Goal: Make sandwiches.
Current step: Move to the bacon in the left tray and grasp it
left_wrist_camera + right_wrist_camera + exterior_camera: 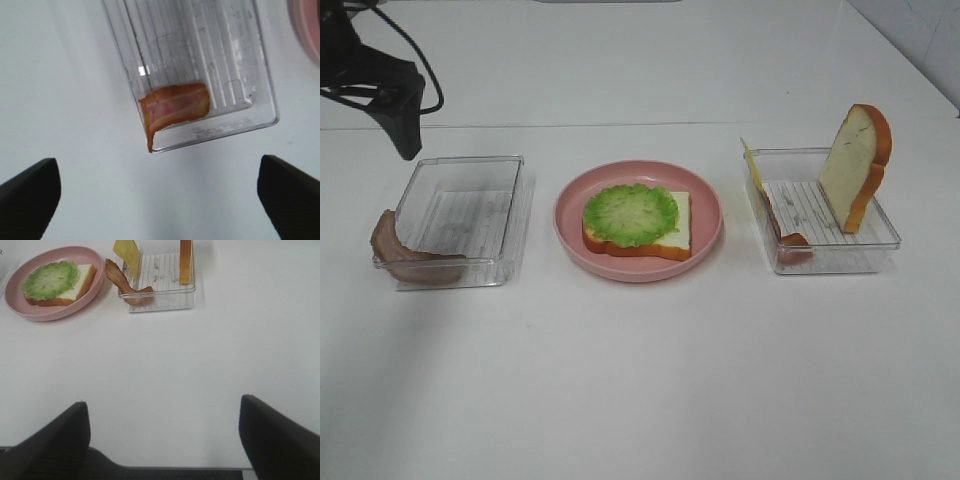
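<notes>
The sandwich is barely begun: on the pink plate, a bottom bread slice carries a lettuce leaf. At the plate's 9 o'clock, the left tray holds a left bacon strip draped over its 7 o'clock corner, one edge proud of the wall and easy to pinch. The left gripper hangs above that tray, jaws spread wide and empty, probably lining up on this bacon. At 3 o'clock, the right tray has the cheese square, a right bacon strip and the upright bread slice leaning on its walls, so their edges stand free. The right gripper hovers well back, wide and empty.
</notes>
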Controlling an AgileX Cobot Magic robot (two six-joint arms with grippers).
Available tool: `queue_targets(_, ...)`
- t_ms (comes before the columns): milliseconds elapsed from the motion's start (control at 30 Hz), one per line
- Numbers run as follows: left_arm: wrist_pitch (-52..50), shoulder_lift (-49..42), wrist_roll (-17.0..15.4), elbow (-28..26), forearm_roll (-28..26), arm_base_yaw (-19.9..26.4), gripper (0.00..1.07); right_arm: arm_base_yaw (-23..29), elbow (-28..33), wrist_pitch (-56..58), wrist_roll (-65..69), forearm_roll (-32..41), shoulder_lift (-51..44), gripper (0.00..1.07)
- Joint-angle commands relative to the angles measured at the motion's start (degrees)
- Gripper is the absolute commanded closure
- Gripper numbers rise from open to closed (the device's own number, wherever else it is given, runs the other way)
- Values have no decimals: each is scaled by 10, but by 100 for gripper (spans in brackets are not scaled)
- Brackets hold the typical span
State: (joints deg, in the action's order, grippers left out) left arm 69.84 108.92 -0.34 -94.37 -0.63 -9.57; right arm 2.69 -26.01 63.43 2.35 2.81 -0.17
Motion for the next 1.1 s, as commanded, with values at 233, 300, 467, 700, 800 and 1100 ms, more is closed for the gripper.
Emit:
queue_targets(233,-44,-1,-9,96,-4,42,4,-1,2,-5,-5,-1,-13,29)
queue_targets(300,-89,5,-9,121,-4,44,4,-1,2,-5,-5,-1,-13,29)
queue_targets(467,-121,27,-3,127,-21,42,4,-1,2,-5,-5,-1,-13,29)
queue_targets(700,-144,53,-1,127,-26,42,4,-1,2,-5,-5,-1,-13,29)
queue_targets(800,-158,65,-1,127,-27,42,4,-1,2,-5,-5,-1,-13,29)
queue_targets(1100,-164,80,-2,127,-30,42,15,-1,2,-5,-5,-1,-13,29)
